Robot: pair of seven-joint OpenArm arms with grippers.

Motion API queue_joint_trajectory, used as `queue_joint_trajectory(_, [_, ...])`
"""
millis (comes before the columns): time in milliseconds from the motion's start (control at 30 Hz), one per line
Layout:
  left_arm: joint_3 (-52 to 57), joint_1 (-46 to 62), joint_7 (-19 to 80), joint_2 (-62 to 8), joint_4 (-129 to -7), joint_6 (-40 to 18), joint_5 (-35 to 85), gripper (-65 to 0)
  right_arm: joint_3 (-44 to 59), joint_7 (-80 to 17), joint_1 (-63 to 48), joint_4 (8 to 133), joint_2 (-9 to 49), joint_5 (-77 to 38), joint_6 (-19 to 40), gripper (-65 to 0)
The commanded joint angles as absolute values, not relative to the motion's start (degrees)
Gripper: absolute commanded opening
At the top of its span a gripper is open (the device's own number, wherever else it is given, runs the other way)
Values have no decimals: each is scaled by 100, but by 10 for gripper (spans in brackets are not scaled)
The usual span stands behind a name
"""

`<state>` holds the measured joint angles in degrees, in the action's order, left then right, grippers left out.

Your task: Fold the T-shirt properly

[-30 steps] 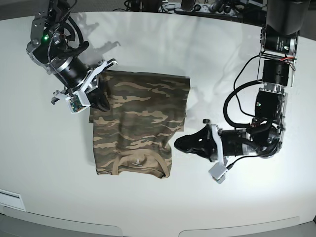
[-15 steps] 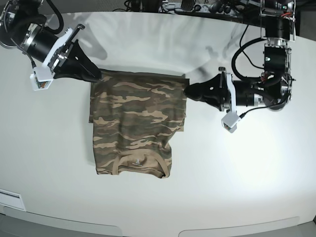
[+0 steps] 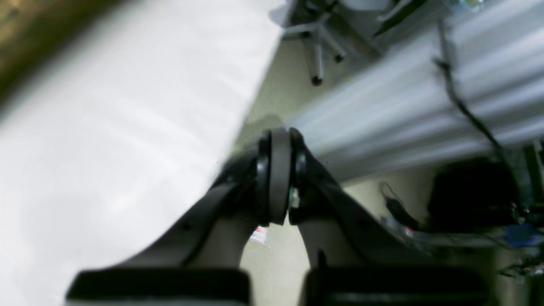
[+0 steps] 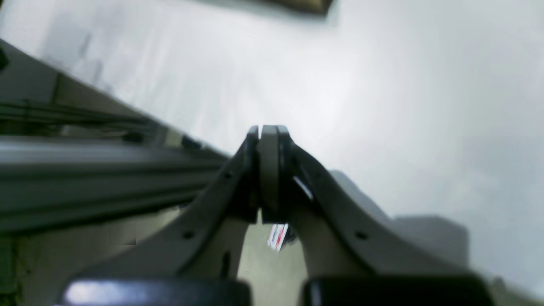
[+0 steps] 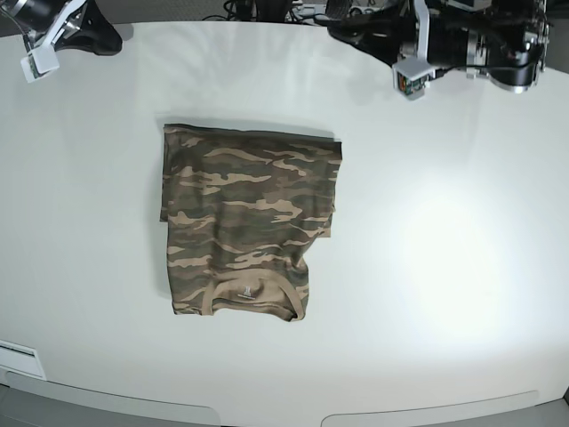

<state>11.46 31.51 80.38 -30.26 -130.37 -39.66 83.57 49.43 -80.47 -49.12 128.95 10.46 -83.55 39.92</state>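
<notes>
The camouflage T-shirt (image 5: 249, 222) lies folded into a compact rectangle in the middle of the white table (image 5: 444, 222), tan collar toward the near edge. No gripper touches it. My left gripper (image 5: 338, 27) sits at the far right edge of the table, shut and empty; the left wrist view shows its fingers (image 3: 276, 140) pressed together, with a blurred bit of T-shirt (image 3: 17, 25) in the corner. My right gripper (image 5: 111, 40) is at the far left corner, also shut on nothing, as the right wrist view (image 4: 265, 131) confirms, with a T-shirt corner (image 4: 301, 4) at the top.
A white label (image 5: 18, 360) lies at the table's near left edge. Cables and equipment (image 5: 293, 11) crowd the space beyond the far edge. A chair base (image 3: 316, 55) and a metal rail (image 3: 425, 106) show in the left wrist view.
Both arms have drawn back from the shirt's far corners to the far edge of the table, the left arm to the right, the right arm to the left. The shirt has stayed put.
</notes>
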Motion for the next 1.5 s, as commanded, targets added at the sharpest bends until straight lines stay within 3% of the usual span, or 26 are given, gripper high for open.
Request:
queue_joint_trajectory(0, [1288, 3481, 8000, -3081, -13262, -4000, 8500, -650, 4995, -8000, -5177, 12967, 1081, -8500, 4000, -650])
queue_joint_trajectory(400, [1470, 6689, 7940, -3065, -13329, -3964, 7011, -650, 4895, -8000, -6567, 11970, 1033, -8500, 4000, -650])
queue_joint_trajectory(567, [1463, 7190, 7207, -3061, -12798, -3968, 6309, -650, 4397, -8000, -6578, 10884, 1039, -8500, 4000, -650])
queue_joint_trajectory(667, [1455, 7024, 6976, -3002, -12226, -3933, 6167, -650, 3889, -7966, -6539, 10169, 1118, -8285, 4000, -650])
queue_joint_trajectory(867, [1243, 5979, 6646, -2716, -10567, -3935, 5422, -650, 2810, -6711, -5865, 8844, 1387, -6469, 4000, -650])
queue_joint_trajectory(1233, [21, 3269, 4866, -2303, -6045, -3879, 3933, -650, 1330, -3540, -3935, 6346, 1461, -3470, 4000, -650])
queue_joint_trajectory(1467, [-296, 2145, 2532, -1649, -4125, -3872, 2287, -650, 257, -2165, -2921, 5116, 1446, -2152, 2923, -650])
